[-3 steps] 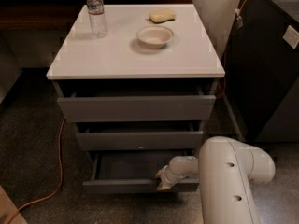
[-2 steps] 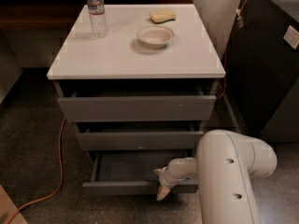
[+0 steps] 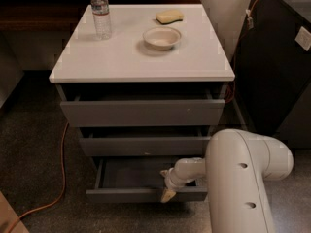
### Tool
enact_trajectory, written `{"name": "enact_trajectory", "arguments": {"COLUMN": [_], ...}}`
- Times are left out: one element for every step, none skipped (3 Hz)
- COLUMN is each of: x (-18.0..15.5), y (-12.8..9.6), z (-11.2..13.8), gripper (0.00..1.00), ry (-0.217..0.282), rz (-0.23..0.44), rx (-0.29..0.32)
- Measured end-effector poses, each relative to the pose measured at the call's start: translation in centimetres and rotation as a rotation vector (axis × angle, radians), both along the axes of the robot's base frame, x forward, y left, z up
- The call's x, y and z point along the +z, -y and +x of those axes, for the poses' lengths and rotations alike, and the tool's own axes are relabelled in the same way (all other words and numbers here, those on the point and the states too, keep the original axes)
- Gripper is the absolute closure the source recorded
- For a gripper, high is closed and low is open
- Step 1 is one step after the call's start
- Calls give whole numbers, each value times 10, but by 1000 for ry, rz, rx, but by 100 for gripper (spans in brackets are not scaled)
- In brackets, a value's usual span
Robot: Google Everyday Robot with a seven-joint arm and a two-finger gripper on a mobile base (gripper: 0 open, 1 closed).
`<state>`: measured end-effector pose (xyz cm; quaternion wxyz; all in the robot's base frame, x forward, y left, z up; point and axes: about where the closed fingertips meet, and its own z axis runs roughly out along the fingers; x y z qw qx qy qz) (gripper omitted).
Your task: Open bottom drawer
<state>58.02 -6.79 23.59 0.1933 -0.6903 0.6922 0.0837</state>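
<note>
The bottom drawer [image 3: 127, 195] is the lowest and narrowest grey front of the three-drawer cabinet. It stands pulled out, and its plain grey tray interior [image 3: 131, 173] shows from above. My gripper [image 3: 168, 193] sits at the top edge of this drawer's front panel, right of its middle, at the end of my white arm [image 3: 243, 178]. The arm comes in from the lower right. The middle drawer [image 3: 146, 144] and top drawer [image 3: 142, 112] stick out only slightly.
The white cabinet top [image 3: 121, 57] carries a water bottle [image 3: 100, 11], a white bowl [image 3: 162, 37] and a yellow sponge [image 3: 169, 16]. An orange cable [image 3: 62, 169] runs over the floor at the left. A dark cabinet [image 3: 282, 57] stands to the right.
The bottom drawer has stayed in about the same place, and my gripper has moved up a little.
</note>
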Motion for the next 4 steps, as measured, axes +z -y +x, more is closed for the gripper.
{"name": "enact_trajectory", "arguments": {"x": [10,18,10,-12], "y": [6,11,17,22], "z": [18,38,52,61], "gripper": [44,69,91,100], "ry": [-4,-5,-12,0], "rz": [20,33,33,23], "rx": [-33,-57,-74,-84]}}
